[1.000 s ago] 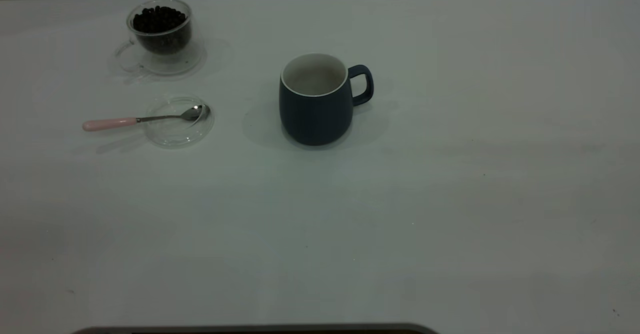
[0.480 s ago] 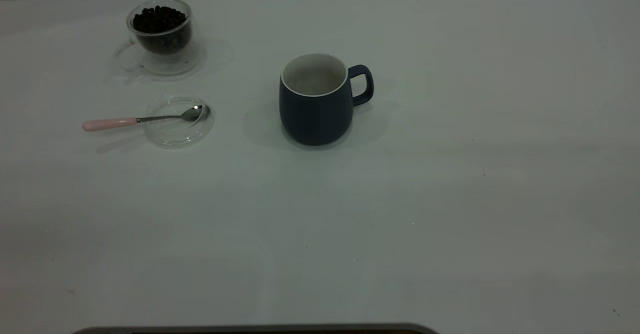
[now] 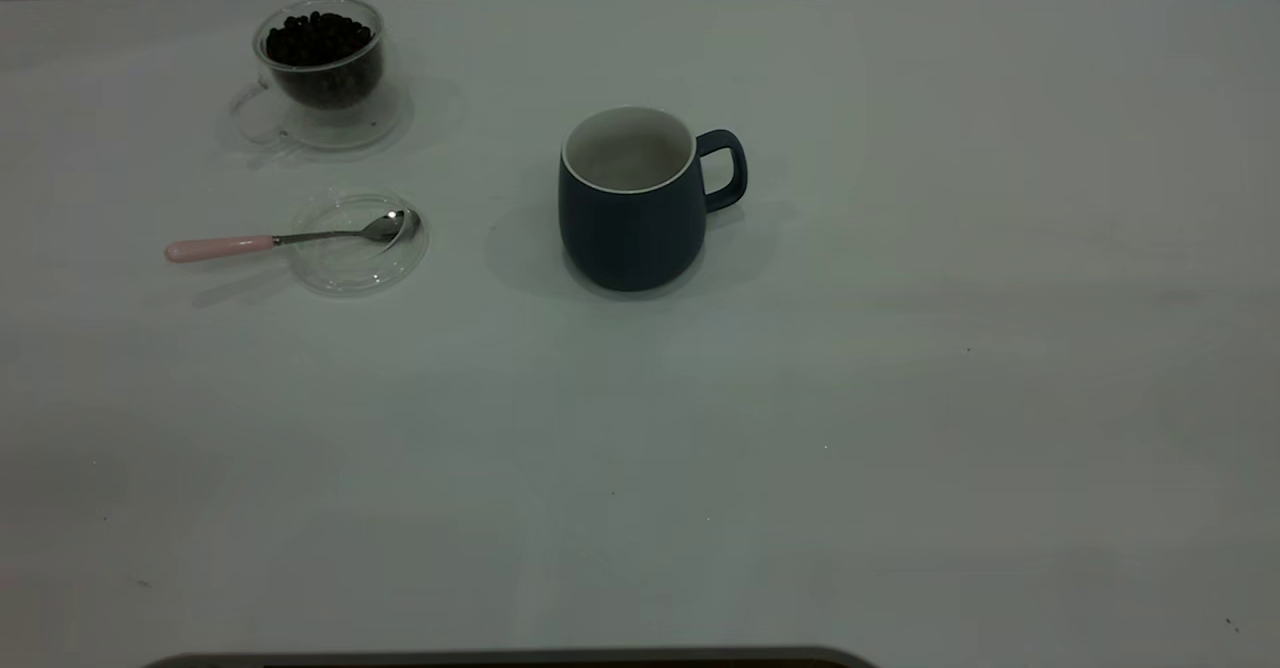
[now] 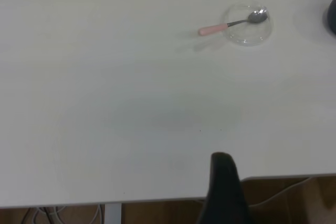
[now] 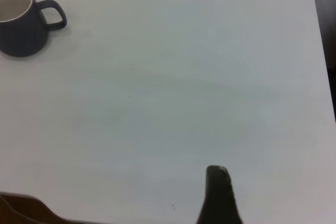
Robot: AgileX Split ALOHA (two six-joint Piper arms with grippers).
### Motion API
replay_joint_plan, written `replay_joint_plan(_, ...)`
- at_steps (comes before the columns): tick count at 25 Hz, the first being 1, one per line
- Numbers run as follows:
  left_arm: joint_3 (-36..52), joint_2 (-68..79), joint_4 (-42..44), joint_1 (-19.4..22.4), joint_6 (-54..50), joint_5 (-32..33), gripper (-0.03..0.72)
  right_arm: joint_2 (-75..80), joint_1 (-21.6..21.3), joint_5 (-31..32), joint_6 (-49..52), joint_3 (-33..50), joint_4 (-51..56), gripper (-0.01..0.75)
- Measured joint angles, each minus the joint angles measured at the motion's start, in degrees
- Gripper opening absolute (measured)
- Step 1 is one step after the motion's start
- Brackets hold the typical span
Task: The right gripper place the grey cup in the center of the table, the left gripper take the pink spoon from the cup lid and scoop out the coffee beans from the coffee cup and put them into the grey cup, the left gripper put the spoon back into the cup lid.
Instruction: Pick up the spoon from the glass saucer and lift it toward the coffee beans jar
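Of the left gripper (image 4: 223, 182) only one dark fingertip is seen, at the table (image 3: 900, 398) edge; whether its fingers are spread cannot be told. Well ahead lies the spoon (image 4: 231, 24), bowl in the lid (image 4: 248, 25), pink handle nearer this arm. The right gripper (image 5: 218, 192) is parked.

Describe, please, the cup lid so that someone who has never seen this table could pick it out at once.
On the white table, look left of the grey cup, just in front of the coffee cup full of beans. The cup lid is the flat clear glass disc there, and alone holds the pink spoon, bowl resting in it.
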Motion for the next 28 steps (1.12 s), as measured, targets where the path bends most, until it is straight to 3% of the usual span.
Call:
replay_joint_plan(9, -1.4, 6.5, 0.0, 0.0, -2.7, -2.4, 0.586, 0.0, 0.0, 0.0, 0.0, 0.0, 0.0, 0.588)
replay_joint_plan(18, -15.0, 43.6, -1.5, 0.0, -2.7, -17.6, 0.589, 0.0, 0.0, 0.1, 0.0, 0.0, 0.0, 0.588)
replay_joint_plan(25, -24.2, 69.5, -2.2, 0.0, -0.7, -24.3, 0.707, 0.0, 0.0, 0.1, 0.0, 0.0, 0.0, 0.588)
replay_joint_plan(28, -26.7, 78.5, -2.6, 0.2, 0.9, -26.2, 0.718, 0.0, 0.0, 0.1, 0.0, 0.0, 0.0, 0.588)
